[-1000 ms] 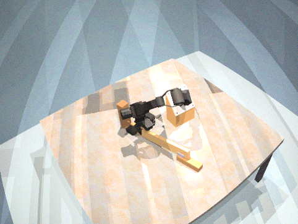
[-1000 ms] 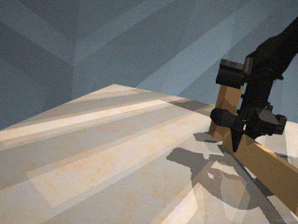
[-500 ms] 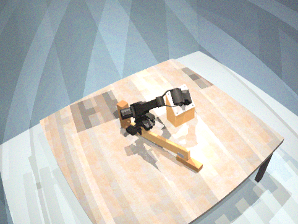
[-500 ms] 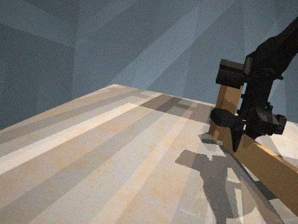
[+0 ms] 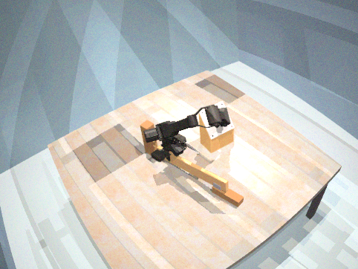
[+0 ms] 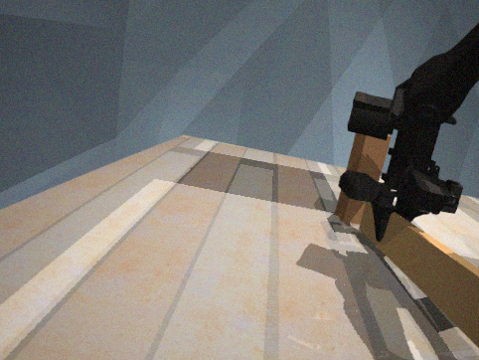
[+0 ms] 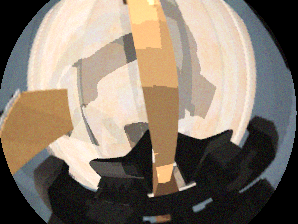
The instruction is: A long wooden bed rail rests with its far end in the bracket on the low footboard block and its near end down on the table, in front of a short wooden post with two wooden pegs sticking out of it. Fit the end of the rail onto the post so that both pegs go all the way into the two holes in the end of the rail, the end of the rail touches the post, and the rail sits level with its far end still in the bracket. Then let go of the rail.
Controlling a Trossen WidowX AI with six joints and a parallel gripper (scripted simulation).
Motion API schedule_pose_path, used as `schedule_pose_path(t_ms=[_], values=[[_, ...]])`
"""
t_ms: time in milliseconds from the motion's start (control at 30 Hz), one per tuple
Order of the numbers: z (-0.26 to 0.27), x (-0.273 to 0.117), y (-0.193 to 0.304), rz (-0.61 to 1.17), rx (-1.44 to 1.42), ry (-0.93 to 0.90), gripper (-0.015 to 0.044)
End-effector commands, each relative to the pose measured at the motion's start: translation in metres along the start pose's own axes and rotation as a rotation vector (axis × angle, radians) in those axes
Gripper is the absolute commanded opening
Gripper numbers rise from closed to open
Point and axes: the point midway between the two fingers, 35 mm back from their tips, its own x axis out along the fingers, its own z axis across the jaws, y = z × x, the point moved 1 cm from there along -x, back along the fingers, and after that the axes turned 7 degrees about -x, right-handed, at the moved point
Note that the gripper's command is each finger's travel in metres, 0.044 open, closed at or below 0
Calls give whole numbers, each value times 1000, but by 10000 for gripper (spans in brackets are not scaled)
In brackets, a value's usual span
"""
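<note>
Table: wooden top of pale and tan planks, with darker brown and grey patches at the left and far sides; one dark leg visible under the right corner.
Floor: pale grey-white patchwork.
Wall: blue-grey, faceted in angular bands.
Box: tan, white top, on the table.
</note>
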Motion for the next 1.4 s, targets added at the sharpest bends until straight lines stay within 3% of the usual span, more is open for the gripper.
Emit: schedule_pose_path(t_ms=[0, 1367], values=[[-2, -4, 0, -2, -2, 9, 0], [-2, -25, 1, -1, -2, 8, 0]])
